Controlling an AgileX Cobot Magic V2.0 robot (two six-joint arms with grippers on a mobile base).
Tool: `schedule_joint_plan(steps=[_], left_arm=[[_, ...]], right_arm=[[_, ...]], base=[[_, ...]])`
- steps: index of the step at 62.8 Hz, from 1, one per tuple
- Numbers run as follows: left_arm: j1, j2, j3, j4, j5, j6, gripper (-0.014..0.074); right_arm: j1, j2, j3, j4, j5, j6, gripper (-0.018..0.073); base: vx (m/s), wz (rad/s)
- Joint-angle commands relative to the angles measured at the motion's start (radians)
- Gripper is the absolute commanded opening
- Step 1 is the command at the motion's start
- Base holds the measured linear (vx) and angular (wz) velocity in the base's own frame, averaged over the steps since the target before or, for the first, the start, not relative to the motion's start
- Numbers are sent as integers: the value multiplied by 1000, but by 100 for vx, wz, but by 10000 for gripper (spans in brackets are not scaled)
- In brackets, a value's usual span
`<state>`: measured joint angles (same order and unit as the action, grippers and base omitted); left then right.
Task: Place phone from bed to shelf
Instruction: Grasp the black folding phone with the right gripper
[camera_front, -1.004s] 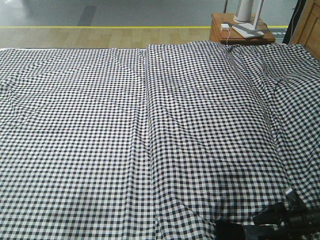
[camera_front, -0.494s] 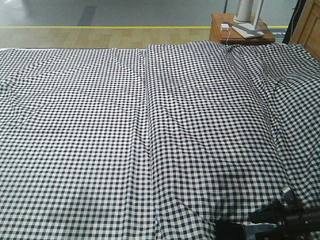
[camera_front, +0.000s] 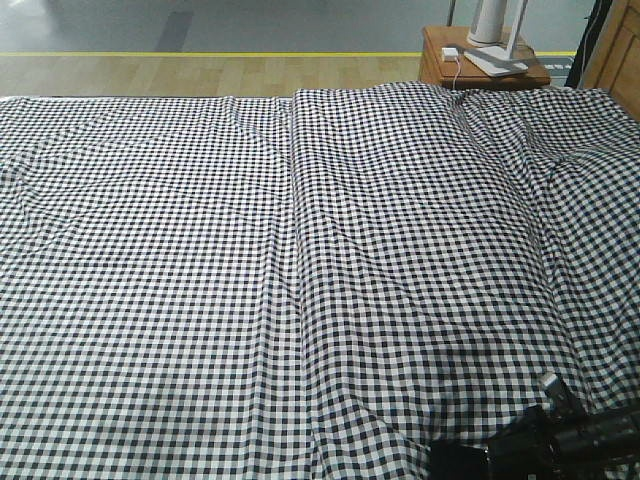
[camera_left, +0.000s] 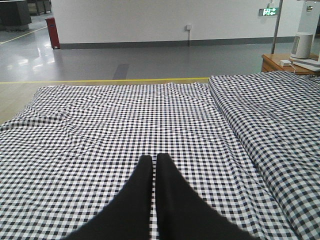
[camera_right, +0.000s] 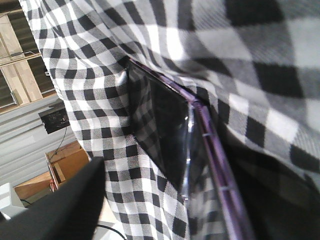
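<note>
Right fingers: one black finger shows at 7 o'clock in the right wrist view, with a strip of checked sheet between it and the phone. The other finger is not made out; the dark mass at 5 o'clock may be it or only shadow. Judged spread wide, holding nothing.

Left fingers: two black blades pressed together at the tips, empty, well above the sheet.

The slim glossy black phone with a pinkish-purple edge lies on the bed, nestled in a fold of sheet, its long edge running from 11 to 5 o'clock. It fills the middle of the right wrist view.

The wide bed under a wrinkled black-and-white gingham sheet fills the front view. The right arm sits low at 5 o'clock, at the near edge.

A light wood upright panel at 1 o'clock is likely the shelf, beside a small brown nightstand.

Step in hand: the pick-up approach; nothing lifted yet. Next move, as I read it: settle the fingers across the phone's thin edges and close without pinching the sheet.
</note>
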<state>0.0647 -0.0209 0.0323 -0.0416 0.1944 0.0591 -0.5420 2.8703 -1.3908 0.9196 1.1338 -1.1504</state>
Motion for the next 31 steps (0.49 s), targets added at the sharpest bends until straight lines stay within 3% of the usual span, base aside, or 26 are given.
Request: schedule_joint_plan(steps=[1,18,31], left_arm=[[-3,-7,7,-9,-72,0,1],[-3,-7,7,-9,-72,0,1],[-3,-7,7,-9,-72,0,1]], right_arm=[[-6,-50,-6,-10,155,-13,312],[-6,-52,-6,-71,155,-13,-17],[-6,-87,-6,-70,156,-12,-9]], base=[[0,0],[0,0],[0,0]])
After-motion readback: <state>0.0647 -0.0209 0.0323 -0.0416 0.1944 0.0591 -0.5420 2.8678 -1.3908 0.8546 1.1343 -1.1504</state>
